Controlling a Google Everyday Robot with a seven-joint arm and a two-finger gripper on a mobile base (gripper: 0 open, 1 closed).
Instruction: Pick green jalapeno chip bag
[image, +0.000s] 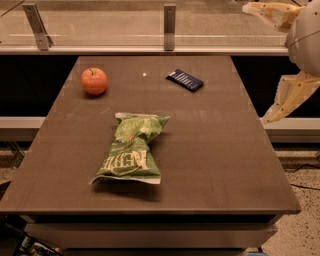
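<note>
The green jalapeno chip bag (131, 150) lies flat on the brown table (215, 150), a little left of centre, with white "KETTLE" lettering and pale sealed ends. My gripper (253, 64) hovers at the far right, above and beyond the table's right edge and well away from the bag. It is open and empty. One pale finger (270, 12) is at the top right. The other finger (290, 97) hangs lower beside the table edge.
A red apple (94, 80) sits at the table's back left. A small dark blue packet (184, 80) lies at the back, right of centre. A glass rail with metal posts (169, 25) runs behind the table. Floor shows at the right.
</note>
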